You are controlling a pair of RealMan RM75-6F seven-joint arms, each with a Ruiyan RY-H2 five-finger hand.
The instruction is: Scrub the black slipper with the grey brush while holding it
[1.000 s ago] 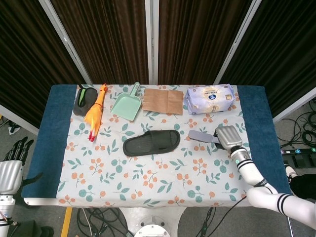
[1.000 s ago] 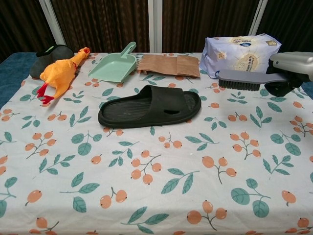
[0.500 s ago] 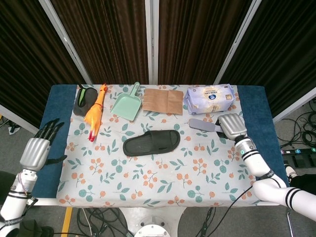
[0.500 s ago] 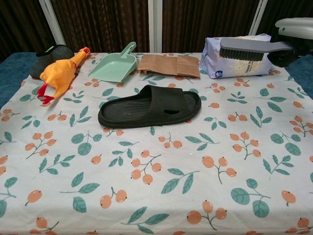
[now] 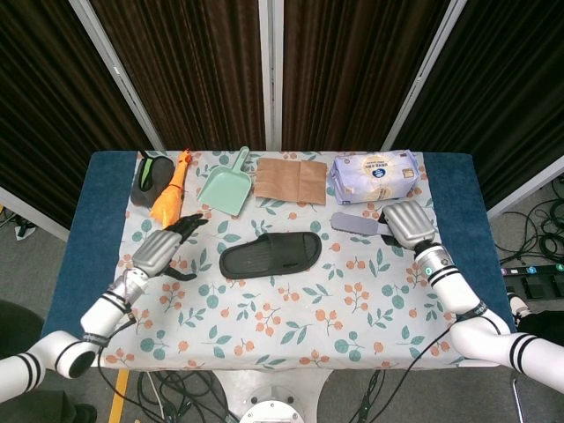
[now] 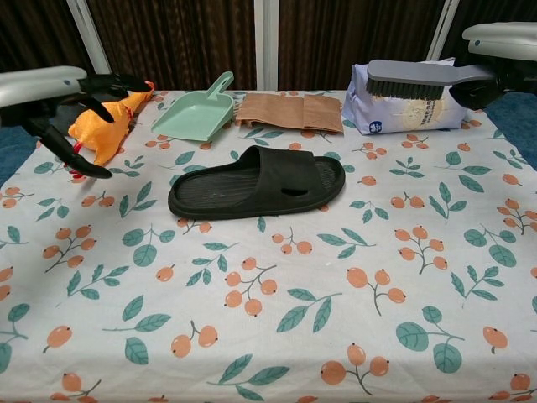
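The black slipper [image 5: 270,254] [image 6: 257,182] lies flat on the floral tablecloth near the table's middle, sole down. My right hand [image 5: 408,224] [image 6: 501,52] holds the grey brush [image 5: 356,226] [image 6: 419,77] by its handle, lifted above the table to the right of the slipper, bristles facing down. My left hand [image 5: 165,250] [image 6: 59,99] hovers over the cloth to the left of the slipper, fingers spread, holding nothing and apart from the slipper.
Along the back stand a dark shoe [image 5: 151,176], a rubber chicken [image 5: 170,200], a green dustpan [image 5: 226,185], a brown paper bag [image 5: 291,180] and a pack of wipes [image 5: 374,175]. Blue table edges [image 5: 101,229] flank the cloth.
My left hand has swung in from the table's left edge to just left of the slipper. The right hand has carried the brush slightly left.
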